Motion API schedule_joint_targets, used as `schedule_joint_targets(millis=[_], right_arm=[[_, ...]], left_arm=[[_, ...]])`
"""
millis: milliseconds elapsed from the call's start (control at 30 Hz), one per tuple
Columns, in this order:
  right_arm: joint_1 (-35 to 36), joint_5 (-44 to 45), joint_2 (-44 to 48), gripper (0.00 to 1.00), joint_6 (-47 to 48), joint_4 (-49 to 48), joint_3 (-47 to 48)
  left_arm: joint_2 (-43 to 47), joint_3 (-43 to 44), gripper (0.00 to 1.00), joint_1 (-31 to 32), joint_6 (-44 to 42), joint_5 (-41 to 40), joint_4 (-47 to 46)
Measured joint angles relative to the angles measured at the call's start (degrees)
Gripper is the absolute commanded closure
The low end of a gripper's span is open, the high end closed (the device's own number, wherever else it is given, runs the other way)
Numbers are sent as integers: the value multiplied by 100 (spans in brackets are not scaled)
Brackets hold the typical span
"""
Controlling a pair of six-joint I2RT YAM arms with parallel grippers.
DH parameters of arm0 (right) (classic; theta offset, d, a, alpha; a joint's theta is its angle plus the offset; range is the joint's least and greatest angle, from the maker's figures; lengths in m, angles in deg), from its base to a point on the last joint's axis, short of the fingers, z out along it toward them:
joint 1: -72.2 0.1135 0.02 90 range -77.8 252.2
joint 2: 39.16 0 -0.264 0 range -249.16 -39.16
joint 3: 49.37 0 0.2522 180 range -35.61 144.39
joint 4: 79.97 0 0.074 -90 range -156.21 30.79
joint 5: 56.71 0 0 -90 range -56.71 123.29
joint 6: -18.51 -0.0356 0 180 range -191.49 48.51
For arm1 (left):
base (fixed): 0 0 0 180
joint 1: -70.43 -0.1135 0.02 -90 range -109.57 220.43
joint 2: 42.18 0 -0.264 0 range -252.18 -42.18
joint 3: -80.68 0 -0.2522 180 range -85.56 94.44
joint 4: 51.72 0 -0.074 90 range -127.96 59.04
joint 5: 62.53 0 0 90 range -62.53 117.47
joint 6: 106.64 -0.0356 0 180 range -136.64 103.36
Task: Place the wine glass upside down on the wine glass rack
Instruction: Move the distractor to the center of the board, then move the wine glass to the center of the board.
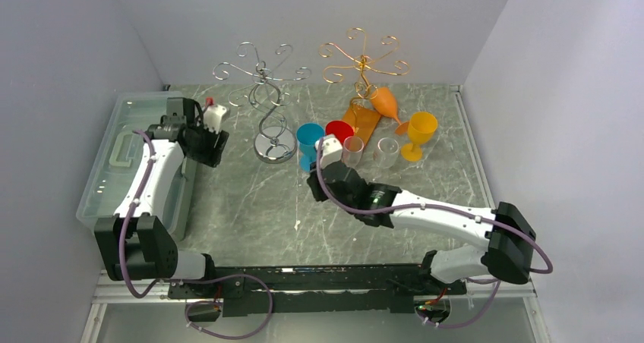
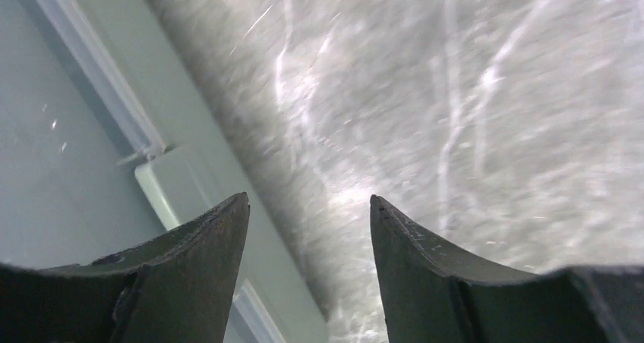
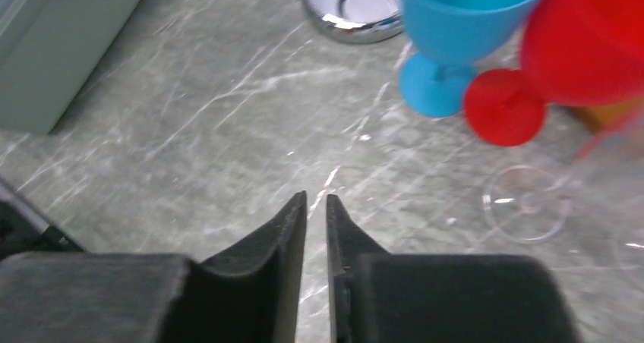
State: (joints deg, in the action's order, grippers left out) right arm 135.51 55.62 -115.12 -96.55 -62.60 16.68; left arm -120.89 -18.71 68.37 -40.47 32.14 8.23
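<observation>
I'm looking down on the grey marbled table (image 1: pixel 250 206). A clear plastic bin (image 1: pixel 102 184) takes up its left edge. At the back stand two wire racks, well apart: the silver rack (image 1: pixel 261 76) on the left with its round shiny foot toward me, and the gold rack (image 1: pixel 363 58) on the right.

My left claw (image 2: pixel 309 202) hangs over the line where the bin's rim meets the table. Its fingers are spread wide and there is nothing between them. My right claw (image 3: pixel 316 199) is well above bare table near the middle, pointing toward the cluster of glasses. It is all but closed, with only a sliver showing between the fingers, and it grips nothing.

An orange glass (image 1: pixel 386 100) lies on its side on the table by the gold rack. The other glasses stand upright on the table in front of the racks. The blue glass (image 1: pixel 309 136) is just beside the silver rack's foot, and the red glass (image 1: pixel 339 130) is right next to the blue one. Then come two clear glasses (image 1: pixel 353 149), and a yellow glass (image 1: pixel 421 127) stands farthest right. Nothing hangs on the silver rack.
</observation>
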Motion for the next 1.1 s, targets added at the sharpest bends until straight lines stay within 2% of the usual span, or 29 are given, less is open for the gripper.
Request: schedule_joint_targets(millis=[67,200,333,633,900,1100], right_arm=[[-223,98,125,63,90,107,20],[-614,317,181,54,273,413,227],[-911,481,33,48,437,686,774],[-1051,573,-944,44,741,706,1963],[-1062,566,-1554,44,866,831,2280],[-1069,356,-1786,44,1005,852,2590]], left_arm=[[37,321,25,-11,160,562,184],[48,706,24,-9,470,1606,549],[46,804,24,-11,658,2017,922],[203,2035,20,-15,828,2398,1547],[645,2225,19,-15,909,2197,1821],[439,2688,19,-15,979,2273,2026]])
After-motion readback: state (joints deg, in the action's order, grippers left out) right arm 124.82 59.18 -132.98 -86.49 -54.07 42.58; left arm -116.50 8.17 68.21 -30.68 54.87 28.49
